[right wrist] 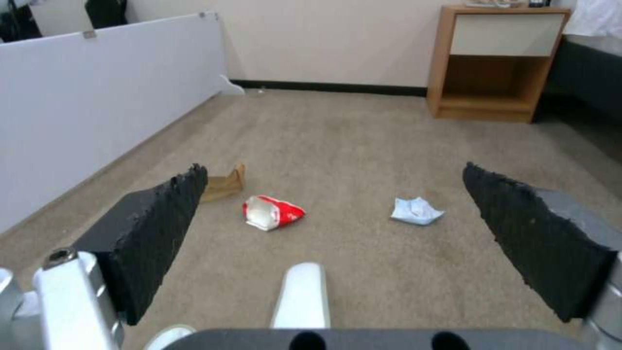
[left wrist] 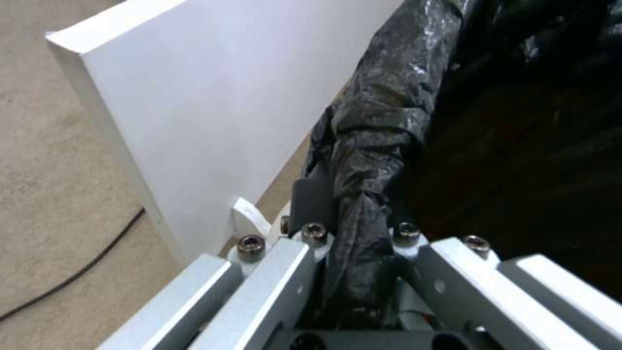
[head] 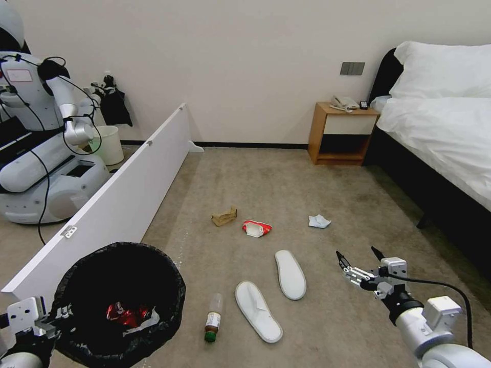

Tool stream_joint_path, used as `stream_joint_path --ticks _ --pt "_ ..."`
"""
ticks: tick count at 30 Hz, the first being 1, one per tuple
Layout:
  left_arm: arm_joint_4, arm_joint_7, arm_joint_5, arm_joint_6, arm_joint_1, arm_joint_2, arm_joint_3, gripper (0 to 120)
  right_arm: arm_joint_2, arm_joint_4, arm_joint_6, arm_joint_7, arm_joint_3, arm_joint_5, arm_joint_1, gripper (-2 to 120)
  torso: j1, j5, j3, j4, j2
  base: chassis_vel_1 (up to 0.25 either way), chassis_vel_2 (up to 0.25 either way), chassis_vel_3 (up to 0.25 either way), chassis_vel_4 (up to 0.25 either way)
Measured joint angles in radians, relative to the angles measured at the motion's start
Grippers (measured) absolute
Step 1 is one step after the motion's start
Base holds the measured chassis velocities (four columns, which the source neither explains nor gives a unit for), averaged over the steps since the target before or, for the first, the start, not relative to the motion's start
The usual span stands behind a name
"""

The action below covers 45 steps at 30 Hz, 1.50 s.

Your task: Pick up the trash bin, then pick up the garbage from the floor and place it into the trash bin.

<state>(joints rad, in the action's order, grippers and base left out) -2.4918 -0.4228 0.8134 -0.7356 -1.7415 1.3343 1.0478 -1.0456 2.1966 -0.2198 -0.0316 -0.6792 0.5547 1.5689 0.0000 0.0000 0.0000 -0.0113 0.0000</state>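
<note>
Trash bin [head: 120, 301], lined with a crinkled black bag, sits at the near left of the carpet beside the white partition board [head: 117, 204]; a crushed red can [head: 125, 314] and a white scrap lie inside it. The left tool [left wrist: 363, 243] is clamped on the bin's bag-covered rim, with the black plastic pinched between its closed fingers. Just right of the bin a small green-capped bottle [head: 212, 319] lies on the floor, and right of that lie two white slippers [head: 258, 311] [head: 290, 273], close together but apart. Beyond the slippers, farther from the bin, lie a brown paper scrap [head: 224, 216], a red-white packet [head: 255, 228] just beside it, and a pale blue mask [head: 319, 221] well to the right. The right tool [head: 360, 263] hangs above the carpet, well right of the bin and to the right of the slippers, its fingers [right wrist: 155, 228] spread wide and holding nothing. A wooden nightstand [head: 341, 134] stands against the far wall, next to the bed [head: 440, 138].
</note>
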Motion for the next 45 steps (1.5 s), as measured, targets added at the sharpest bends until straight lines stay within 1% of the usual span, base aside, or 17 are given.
stream_joint_path --ticks 45 --pt "-0.002 -0.001 -0.005 0.003 0.002 0.000 -0.003 2 0.005 -0.005 0.009 0.015 0.002 0.002 -0.007 100 0.000 0.0000 0.000 0.0000 0.000 -0.002 0.003 0.002 -0.003"
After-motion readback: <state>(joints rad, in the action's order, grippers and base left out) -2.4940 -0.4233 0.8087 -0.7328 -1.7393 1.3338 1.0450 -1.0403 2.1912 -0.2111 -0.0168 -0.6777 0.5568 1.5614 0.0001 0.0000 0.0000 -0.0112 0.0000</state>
